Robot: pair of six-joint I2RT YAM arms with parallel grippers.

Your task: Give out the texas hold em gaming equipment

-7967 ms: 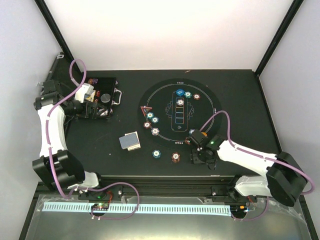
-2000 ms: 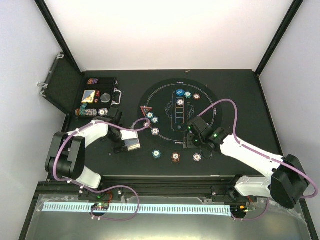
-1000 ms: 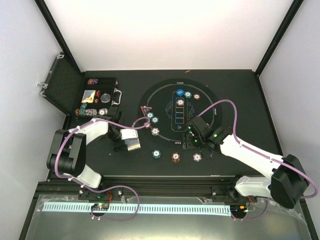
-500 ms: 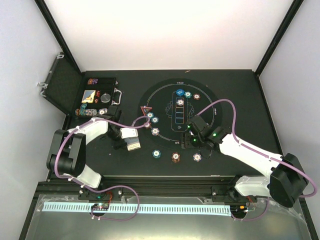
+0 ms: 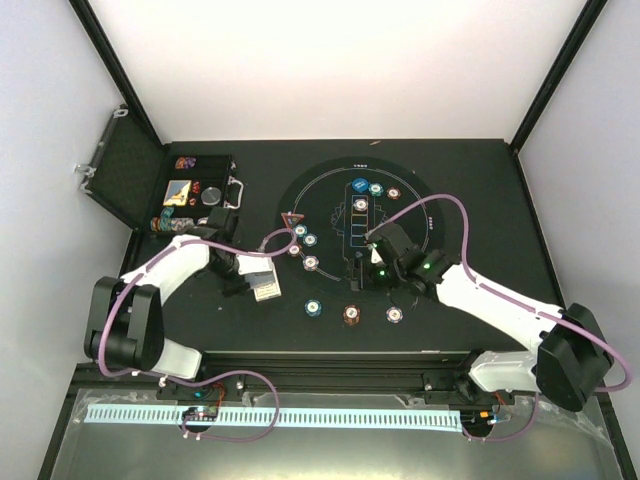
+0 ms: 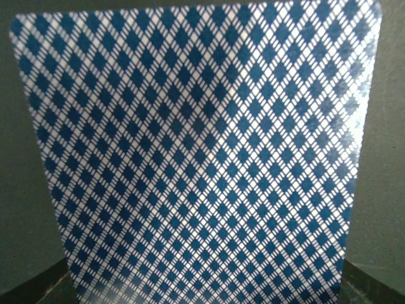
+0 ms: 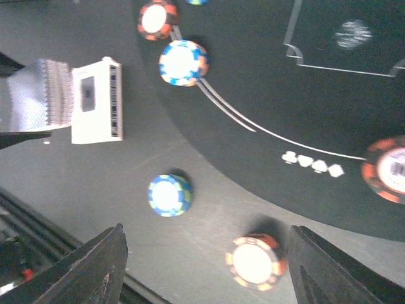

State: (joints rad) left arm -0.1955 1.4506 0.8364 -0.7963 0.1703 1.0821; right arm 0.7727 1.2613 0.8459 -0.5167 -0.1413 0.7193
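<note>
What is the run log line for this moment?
left gripper: shut on playing card | right gripper: open over teal chip, red chip | card box: beside held card

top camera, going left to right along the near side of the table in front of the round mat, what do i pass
playing cards → teal chip → red-brown chip → red-and-white chip

Right of the round mat (image 5: 405, 205), bare table (image 5: 470, 200) gives open passage. Left of the mat, the open case (image 5: 130, 180) and playing cards (image 5: 262, 280) obstruct; poker chips (image 5: 351, 314) dot its near side.
</note>
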